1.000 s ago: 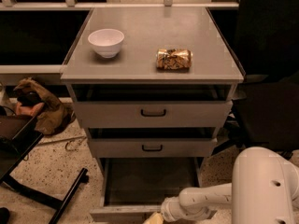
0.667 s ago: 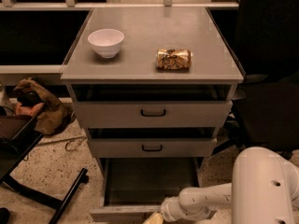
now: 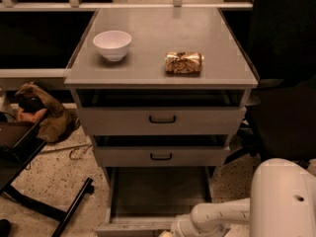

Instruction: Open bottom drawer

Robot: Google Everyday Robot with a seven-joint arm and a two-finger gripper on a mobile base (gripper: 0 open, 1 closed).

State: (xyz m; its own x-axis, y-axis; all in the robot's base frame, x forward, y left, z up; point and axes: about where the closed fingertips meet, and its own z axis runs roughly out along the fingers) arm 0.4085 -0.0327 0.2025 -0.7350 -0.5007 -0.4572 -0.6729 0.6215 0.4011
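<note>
**Bottom drawer out, tool down at its front**

Here we are at the grey cabinet, looking down over its worktop. The bottom drawer is the one to watch. It stands pulled well out, past the worktop's front edge, with its plain grey inside on show. Its narrow front runs along the very bottom of the view, partly cut off.

The tool is right down there at that drawer front, a little right of the middle. Only a sliver of it shows, so I cannot tell whether it is spread or pressed together, nor whether it has the handle. The white arm reaches in to it from the right, out of the robot's big white body, which sits out past the worktop's front right corner.

Moving up, the middle drawer and the top drawer each show a dark gap above the front and a dark loop handle at the centre.

On the worktop, a white bowl stands upright near the left edge. A gold-brown can lies on its side right of centre, nearer the front edge. The two are well apart.

Down on the floor, off the left edge, there is a brown heap and a black bar.
</note>
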